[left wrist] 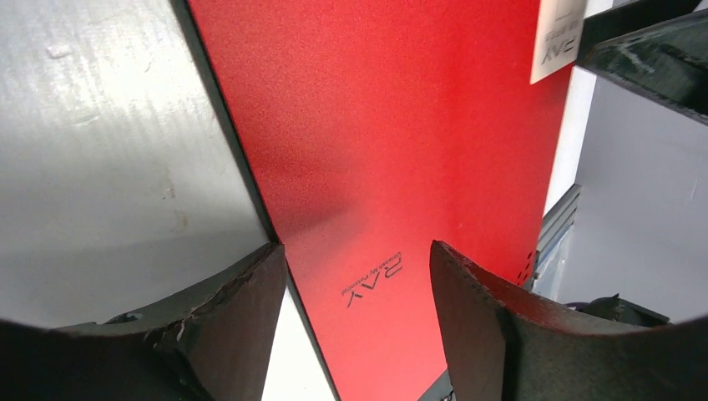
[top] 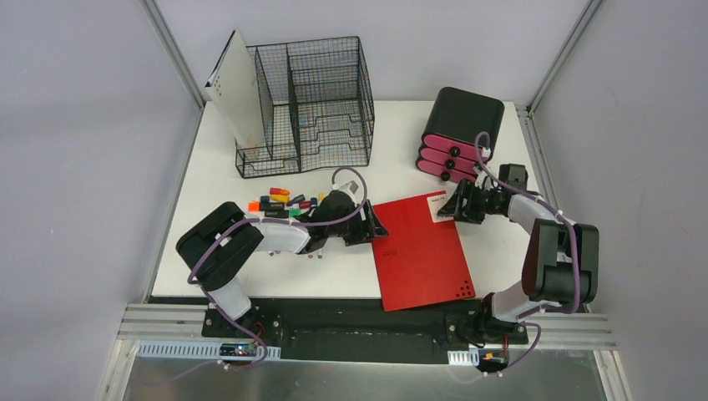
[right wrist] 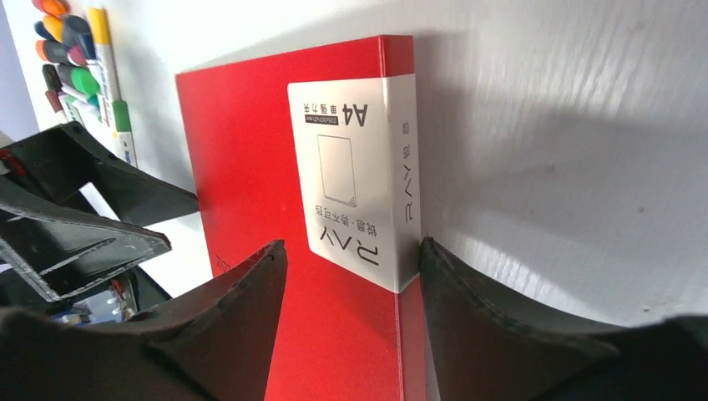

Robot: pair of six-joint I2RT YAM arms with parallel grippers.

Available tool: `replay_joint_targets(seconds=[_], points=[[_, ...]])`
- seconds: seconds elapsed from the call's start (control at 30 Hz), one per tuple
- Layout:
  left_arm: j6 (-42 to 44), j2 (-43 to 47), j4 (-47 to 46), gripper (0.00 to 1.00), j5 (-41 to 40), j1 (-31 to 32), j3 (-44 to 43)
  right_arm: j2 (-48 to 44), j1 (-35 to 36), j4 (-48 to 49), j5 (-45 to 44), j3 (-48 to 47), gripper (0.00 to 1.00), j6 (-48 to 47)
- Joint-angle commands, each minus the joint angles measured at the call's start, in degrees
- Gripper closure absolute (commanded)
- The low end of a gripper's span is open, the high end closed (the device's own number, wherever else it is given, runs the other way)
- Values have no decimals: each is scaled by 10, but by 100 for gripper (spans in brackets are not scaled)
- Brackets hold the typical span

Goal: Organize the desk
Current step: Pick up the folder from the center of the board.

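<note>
Both arms are down on the red folder (top: 422, 251), which lies flat on the bench (top: 200, 184) just in front of them. The left hand (top: 371, 224) has its fingers apart across the folder's left edge. The right hand (top: 451, 205) is spread too, around the corner with the white label (right wrist: 355, 167), and neither has anything pinched. Imo the trick is getting a finger under the edge first. Then close both sides evenly and lift together so it doesn't flop, probably toward the mesh organizer (top: 305, 100).
</note>
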State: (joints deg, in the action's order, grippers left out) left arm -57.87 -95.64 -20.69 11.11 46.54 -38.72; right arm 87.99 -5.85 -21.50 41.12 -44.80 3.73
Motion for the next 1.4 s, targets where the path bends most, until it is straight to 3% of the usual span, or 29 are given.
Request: replay_joint_targets(seconds=[0.0,0.27,0.8,1.0,1.23,1.37], points=[[-8,-46,-14,35,17,19,-18,-77,30,35,125,8,40,34],[3,-69,-25,35,11,21,-49,-139,57,48,111,14,41,8],[55,-143,-9,35,1,20,-160,-135,96,-19,51,-49,43,-71],[60,-153,-12,34,-4,15,-166,-113,95,-30,71,-73,61,-46],[61,-144,-59,33,6,2,-132,-114,85,-59,124,-92,98,-40],[87,-107,-102,30,4,-2,-93,-128,53,-63,167,-91,100,-39]])
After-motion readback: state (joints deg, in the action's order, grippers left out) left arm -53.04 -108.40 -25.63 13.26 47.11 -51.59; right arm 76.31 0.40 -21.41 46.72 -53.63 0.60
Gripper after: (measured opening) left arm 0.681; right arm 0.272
